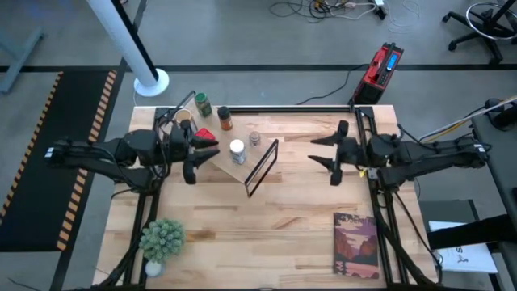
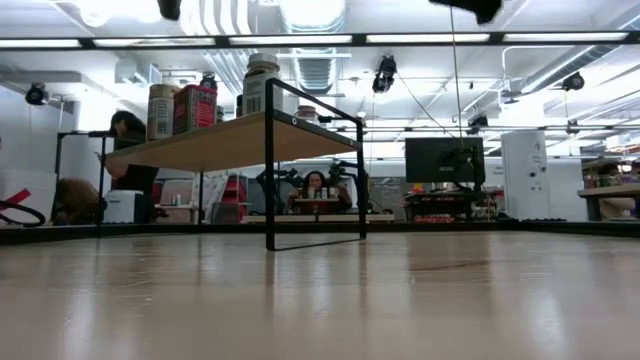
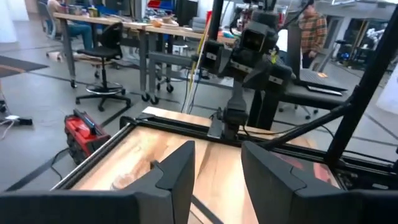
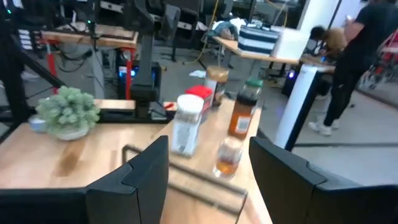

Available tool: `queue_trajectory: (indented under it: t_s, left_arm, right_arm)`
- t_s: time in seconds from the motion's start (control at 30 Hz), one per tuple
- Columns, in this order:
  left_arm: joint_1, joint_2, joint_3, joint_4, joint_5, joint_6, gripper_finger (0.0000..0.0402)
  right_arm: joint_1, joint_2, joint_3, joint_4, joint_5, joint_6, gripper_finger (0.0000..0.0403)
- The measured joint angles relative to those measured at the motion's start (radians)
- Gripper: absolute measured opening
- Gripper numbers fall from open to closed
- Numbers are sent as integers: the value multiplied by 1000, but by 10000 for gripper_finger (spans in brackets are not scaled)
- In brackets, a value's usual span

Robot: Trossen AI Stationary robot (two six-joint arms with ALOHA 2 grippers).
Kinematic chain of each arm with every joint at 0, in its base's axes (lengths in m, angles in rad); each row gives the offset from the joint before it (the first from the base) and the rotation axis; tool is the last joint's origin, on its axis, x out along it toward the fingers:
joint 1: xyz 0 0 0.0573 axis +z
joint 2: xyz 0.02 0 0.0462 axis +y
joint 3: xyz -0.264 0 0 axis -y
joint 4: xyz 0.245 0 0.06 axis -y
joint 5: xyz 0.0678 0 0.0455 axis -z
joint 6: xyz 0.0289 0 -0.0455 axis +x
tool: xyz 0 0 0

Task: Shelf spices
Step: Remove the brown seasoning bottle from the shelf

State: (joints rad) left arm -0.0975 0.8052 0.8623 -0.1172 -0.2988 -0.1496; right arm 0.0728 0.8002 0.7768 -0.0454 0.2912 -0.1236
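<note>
The shelf (image 1: 242,149) is a pale plank on a thin black frame (image 1: 262,167), standing left of the table's middle. On or by it stand the spices: a white-lidded jar (image 1: 237,151), a small silvery-topped jar (image 1: 254,139), a red tin (image 1: 206,136), a dark-lidded brown jar (image 1: 225,120) and a green-lidded jar (image 1: 202,103). In the low view the jars stand upright on the plank (image 2: 230,140). My left gripper (image 1: 199,158) hovers at the shelf's left end, open and empty. Right of the shelf, my right gripper (image 1: 329,155) is open, empty and pointed at the jars (image 4: 186,127).
A potted green plant (image 1: 161,240) stands near the front left corner. A book (image 1: 355,245) lies at the front right. Bare wood stretches between them and in front of the shelf. People stand and sit in the room beyond the table.
</note>
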Motion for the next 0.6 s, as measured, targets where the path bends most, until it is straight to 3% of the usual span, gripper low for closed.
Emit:
queue_trajectory:
  t_s: [0.3,0.43,0.6]
  left_arm:
    - [0,75,108,1,-110,45,116]
    - [0,88,103,-10,-121,48,116]
    - [0,87,76,-40,-225,44,115]
  right_arm:
    - [-129,220,251,-129,-82,-28,199]
    - [-202,315,320,-177,-153,-52,199]
    - [-289,410,369,-179,-239,-53,199]
